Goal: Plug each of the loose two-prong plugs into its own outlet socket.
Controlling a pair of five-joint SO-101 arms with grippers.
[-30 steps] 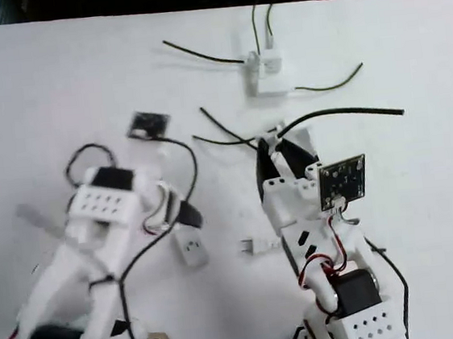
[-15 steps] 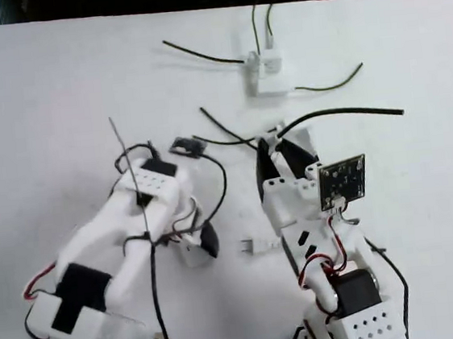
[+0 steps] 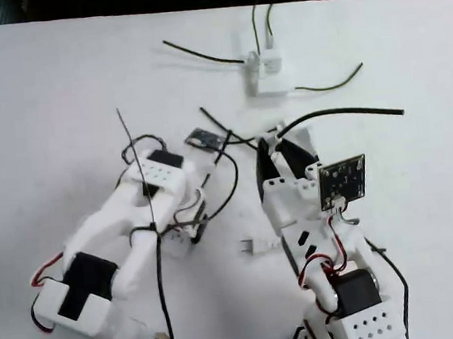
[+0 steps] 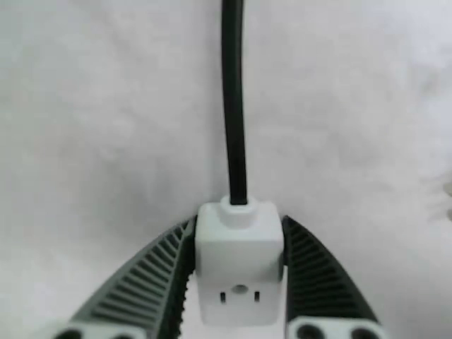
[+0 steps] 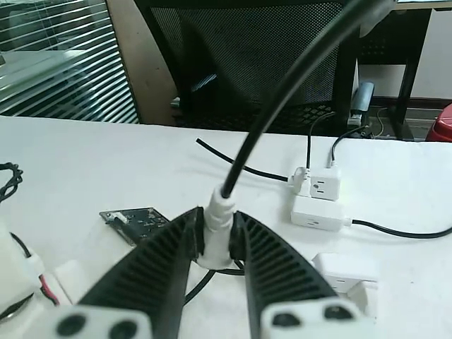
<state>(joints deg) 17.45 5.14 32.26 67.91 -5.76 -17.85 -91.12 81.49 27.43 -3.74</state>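
In the left wrist view my left gripper (image 4: 239, 226) is shut on a white outlet socket (image 4: 239, 275), whose black cord (image 4: 233, 106) runs away over the table. From above, this gripper (image 3: 183, 237) is down on the table at centre left. My right gripper (image 5: 217, 219) is shut on a white two-prong plug (image 5: 219, 205) with a thick black cord (image 5: 282, 92). In the high view it (image 3: 271, 144) stands mid-table. A loose white plug (image 3: 255, 246) lies on the table between the two arms.
A cluster of white outlet blocks (image 3: 268, 74) with thin cords sits at the back centre of the table, also visible as blocks (image 5: 321, 194) beyond the held plug. Another white socket (image 5: 346, 272) lies close to the right gripper. The left arm's camera board (image 3: 205, 139) hangs near the right arm.
The left arm has swung to the right and come down, and its gripper now closes around the outlet socket. The right arm and its plug have not moved.
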